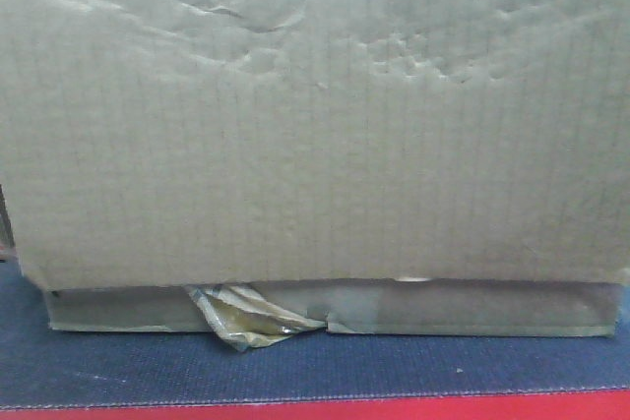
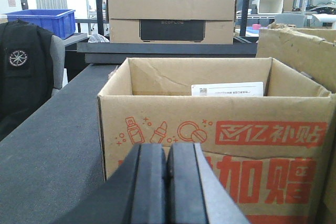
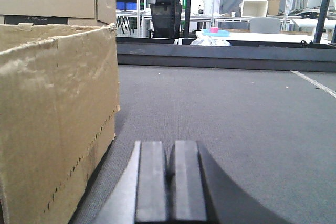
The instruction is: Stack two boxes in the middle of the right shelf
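Note:
A plain cardboard box (image 1: 315,125) fills the front view, standing on a dark blue mat (image 1: 315,366), with torn tape (image 1: 251,317) at its bottom edge. In the left wrist view an open box with red print (image 2: 220,129) stands just ahead of my left gripper (image 2: 167,156), which is shut and empty. A closed brown box with a dark label (image 2: 170,13) sits farther back on a shelf. In the right wrist view a worn plain box (image 3: 52,114) stands to the left of my right gripper (image 3: 169,156), which is shut and empty, low over the grey surface.
A grey carpeted surface (image 3: 236,114) stretches ahead of the right gripper to a dark rail (image 3: 226,56). A black jacket on a chair (image 2: 26,72) and a blue crate (image 2: 44,20) are at the left. Another torn box (image 2: 302,51) stands at the right.

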Available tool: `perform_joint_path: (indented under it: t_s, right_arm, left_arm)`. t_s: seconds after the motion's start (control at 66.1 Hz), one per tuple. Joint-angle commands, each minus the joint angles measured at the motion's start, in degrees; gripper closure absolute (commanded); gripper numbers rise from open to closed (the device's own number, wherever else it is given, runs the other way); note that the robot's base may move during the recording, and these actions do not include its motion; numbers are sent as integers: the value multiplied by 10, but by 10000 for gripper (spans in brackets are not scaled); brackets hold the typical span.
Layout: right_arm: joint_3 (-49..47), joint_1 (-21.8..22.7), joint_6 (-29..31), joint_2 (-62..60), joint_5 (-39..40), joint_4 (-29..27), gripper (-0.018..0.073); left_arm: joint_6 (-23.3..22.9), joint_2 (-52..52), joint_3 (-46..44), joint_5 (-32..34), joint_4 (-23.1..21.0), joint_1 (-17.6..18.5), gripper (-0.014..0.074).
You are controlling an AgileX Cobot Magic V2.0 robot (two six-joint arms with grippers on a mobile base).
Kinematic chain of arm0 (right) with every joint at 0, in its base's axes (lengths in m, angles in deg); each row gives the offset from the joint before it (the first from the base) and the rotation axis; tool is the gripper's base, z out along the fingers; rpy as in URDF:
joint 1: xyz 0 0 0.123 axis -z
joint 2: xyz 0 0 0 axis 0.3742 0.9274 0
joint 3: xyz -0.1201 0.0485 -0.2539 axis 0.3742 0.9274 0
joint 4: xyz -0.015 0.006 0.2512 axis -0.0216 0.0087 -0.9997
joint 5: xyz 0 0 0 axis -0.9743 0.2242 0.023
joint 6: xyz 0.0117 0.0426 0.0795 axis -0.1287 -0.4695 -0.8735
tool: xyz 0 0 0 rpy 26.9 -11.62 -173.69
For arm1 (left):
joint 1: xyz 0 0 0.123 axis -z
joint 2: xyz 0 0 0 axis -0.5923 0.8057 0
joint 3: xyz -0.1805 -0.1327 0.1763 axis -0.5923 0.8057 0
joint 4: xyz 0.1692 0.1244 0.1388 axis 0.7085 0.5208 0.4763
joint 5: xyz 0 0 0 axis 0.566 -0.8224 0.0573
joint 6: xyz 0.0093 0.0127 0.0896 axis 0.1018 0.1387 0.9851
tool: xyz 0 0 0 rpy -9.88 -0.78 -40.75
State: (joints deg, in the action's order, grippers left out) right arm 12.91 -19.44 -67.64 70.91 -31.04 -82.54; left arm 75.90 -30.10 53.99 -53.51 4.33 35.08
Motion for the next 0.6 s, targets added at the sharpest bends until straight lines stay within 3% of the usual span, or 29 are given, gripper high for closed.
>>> perform_joint_path:
  t_s: [0.0,0.59]
  right_arm:
    - [0,2,2,-2,14,-3,721]
    - [0,2,2,-2,14,-3,721]
  left_arm:
    - [1,-3,-1,6,1,-1,707]
    - [1,-3,-1,6,1,-1,707]
